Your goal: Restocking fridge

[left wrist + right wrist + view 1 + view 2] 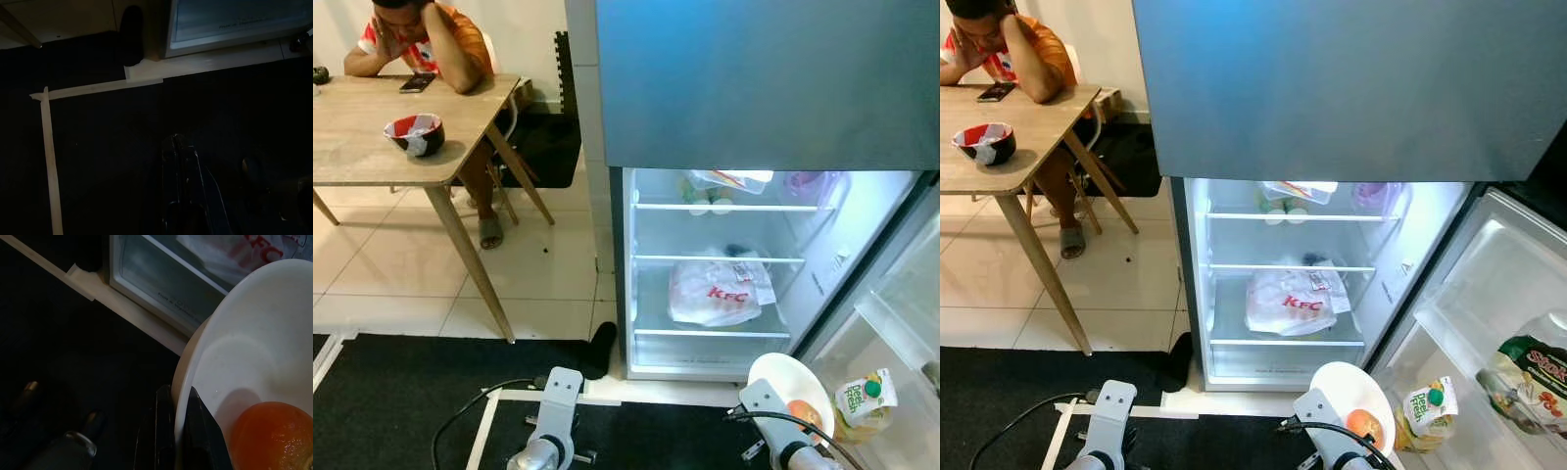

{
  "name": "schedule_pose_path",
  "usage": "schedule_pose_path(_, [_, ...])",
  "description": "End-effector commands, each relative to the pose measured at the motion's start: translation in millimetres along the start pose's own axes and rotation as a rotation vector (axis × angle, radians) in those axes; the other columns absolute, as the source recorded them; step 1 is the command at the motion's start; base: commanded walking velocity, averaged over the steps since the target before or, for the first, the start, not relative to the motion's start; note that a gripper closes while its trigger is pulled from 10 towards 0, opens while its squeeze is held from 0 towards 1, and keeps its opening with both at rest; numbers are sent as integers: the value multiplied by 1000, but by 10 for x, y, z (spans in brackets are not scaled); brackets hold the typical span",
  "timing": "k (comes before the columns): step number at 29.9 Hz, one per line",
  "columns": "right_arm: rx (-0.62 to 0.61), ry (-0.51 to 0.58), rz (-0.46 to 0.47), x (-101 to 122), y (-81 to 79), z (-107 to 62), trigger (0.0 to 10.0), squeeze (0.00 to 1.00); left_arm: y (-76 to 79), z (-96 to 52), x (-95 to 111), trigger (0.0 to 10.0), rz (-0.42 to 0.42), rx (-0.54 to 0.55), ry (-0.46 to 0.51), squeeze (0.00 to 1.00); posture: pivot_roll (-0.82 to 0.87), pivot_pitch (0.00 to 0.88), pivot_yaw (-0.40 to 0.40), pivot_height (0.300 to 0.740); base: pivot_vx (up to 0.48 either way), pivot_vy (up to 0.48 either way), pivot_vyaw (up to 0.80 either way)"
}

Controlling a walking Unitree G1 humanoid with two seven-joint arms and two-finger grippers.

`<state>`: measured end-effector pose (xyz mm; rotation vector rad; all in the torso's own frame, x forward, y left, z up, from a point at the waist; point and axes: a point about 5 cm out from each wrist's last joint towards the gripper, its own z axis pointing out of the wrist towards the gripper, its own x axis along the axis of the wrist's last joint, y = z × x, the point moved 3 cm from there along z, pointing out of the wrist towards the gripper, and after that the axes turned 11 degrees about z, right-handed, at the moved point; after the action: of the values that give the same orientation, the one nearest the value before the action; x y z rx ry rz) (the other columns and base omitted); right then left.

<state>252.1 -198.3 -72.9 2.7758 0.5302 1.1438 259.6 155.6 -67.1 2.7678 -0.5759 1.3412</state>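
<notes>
Fridge: lower compartment door open, interior lit; upper door closed.
Top shelf: small containers and a packet, detail too small to read.
Lowest shelf: white KFC bag lying on the glass, approx. centre.
Door rack: juice carton w/ green cap standing in it; a large bottle w/ printed label further along, to the robot's right.
R gripper: low, in front of fridge base; fingers clamped on rim of white plate, one finger each side of the rim.
Plate: held just outside the fridge opening, near bottom edge of cabinet, beside the door rack.
Orange fruit: resting on the plate, near the gripped rim.
L gripper: hangs idle over black floor mat; view dark, finger state cannot be made out.
Floor: white tape lines on the mat, forming a corner.
Table: wooden, to the robot's left, well apart from fridge; red/white bowl and phone on top.
Person: seated behind table, orange shirt, elbows on tabletop.
</notes>
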Motion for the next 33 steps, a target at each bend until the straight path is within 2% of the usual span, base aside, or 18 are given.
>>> schedule_pose_path(1, [0, -2, -10, -9, -14, -1, 10000, 0, -41, -22, -54, 10000, 14, 6, -14, 0, -53, 61, 13, 740, 0, 0, 0])
schedule_pose_path(8, [-6, -4, -7, -16, -2, -4, 10000, 0, -29, -17, -44, 10000, 17, -5, -11, 0, -56, 60, 19, 740, 0, 0, 0])
schedule_pose_path(33, [-8, -7, 0, -34, -37, -3, 10000, 0, -6, -1, 17, 10000, 31, -26, 10, 0, -59, 42, 28, 740, 296, 0, 0])
